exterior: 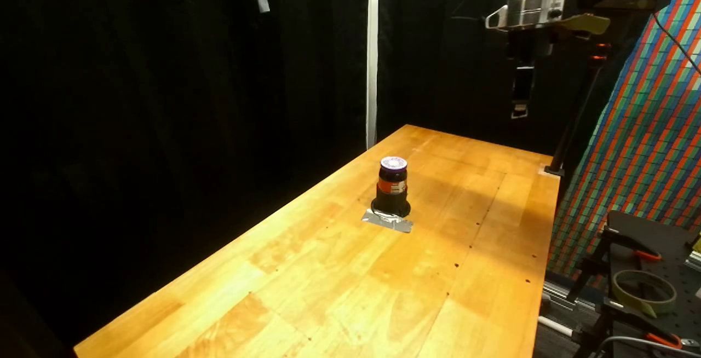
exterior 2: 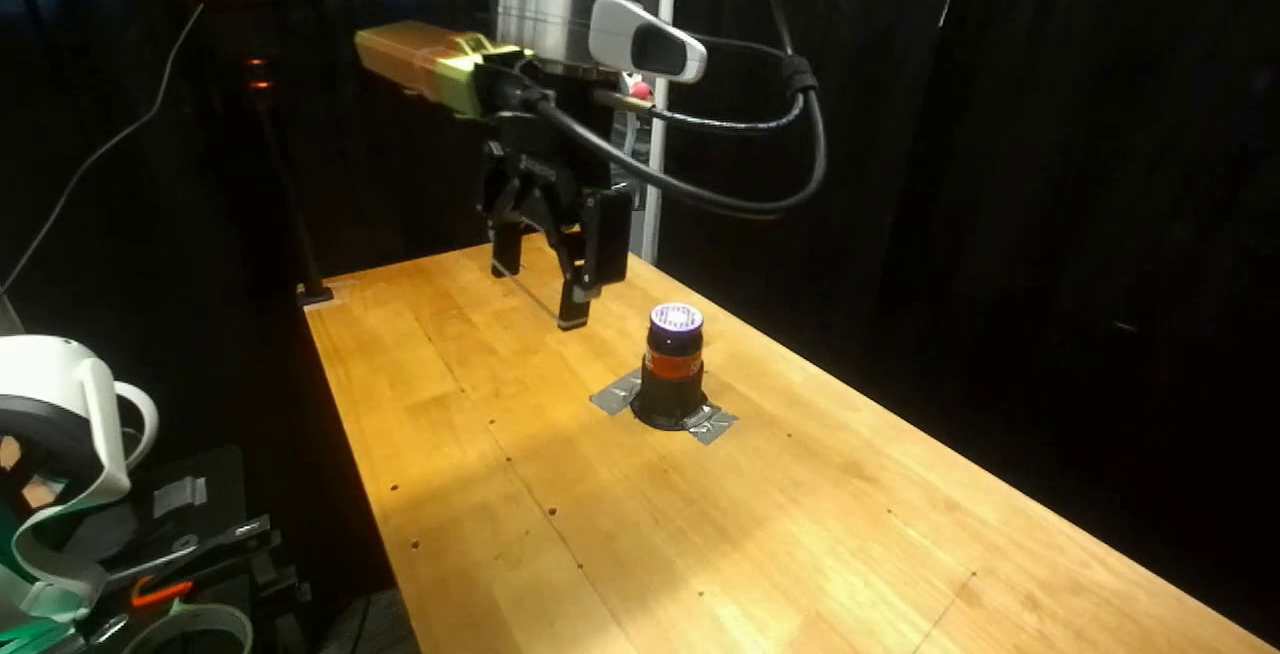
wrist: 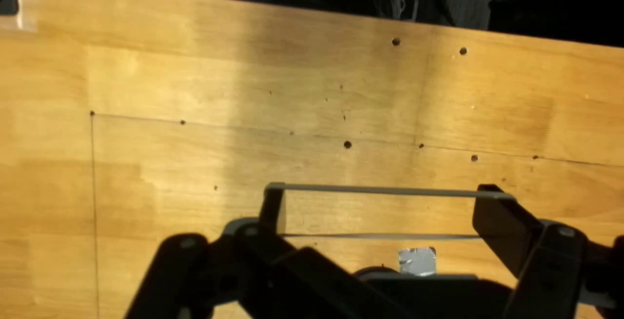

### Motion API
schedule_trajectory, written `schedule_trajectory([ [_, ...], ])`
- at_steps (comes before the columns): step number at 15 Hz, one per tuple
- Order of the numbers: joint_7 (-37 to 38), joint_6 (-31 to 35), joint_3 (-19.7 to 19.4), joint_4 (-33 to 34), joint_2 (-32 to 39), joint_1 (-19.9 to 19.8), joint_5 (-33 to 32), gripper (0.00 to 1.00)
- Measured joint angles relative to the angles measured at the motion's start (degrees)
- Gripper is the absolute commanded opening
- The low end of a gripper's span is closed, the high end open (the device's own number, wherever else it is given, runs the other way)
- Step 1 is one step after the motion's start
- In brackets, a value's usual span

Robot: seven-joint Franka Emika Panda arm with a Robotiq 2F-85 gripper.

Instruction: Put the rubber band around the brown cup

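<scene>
Rubber band (wrist: 380, 190) strung for delivery above the wooden desk (exterior: 350, 292), as I run the job from a distance. My black hand (exterior 2: 540, 298) hangs off toward the long edge seen at the top of the wrist view, its fingers spread well apart with the band looped around both tips. The brown cup (exterior 2: 672, 366) stands on the desk, apart from the hand, nearer the opposite long edge and well in from every corner. Loading looks done to me; the step in hand, I judge, is the carry, with the band not yet around the cup. The next move calls for a shift toward the cup's side of the desk until the loop sits centred over its pale top (exterior 2: 677, 317), then a straight descent with a strand down either side. The opening between strands looks narrow to me, so I would line up with care. The cup points straight up, its long axis upright from the desk. The band lies roughly level, a slim loop whose long axis runs from fingertip to fingertip, close to parallel with the desk's long edges.
</scene>
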Motion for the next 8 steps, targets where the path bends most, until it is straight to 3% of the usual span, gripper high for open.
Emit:
schedule_trajectory([
  [8, 13.59, 11.60, 5.29, 19.87, 22.99, 2.44, -1.23, 1.00],
])
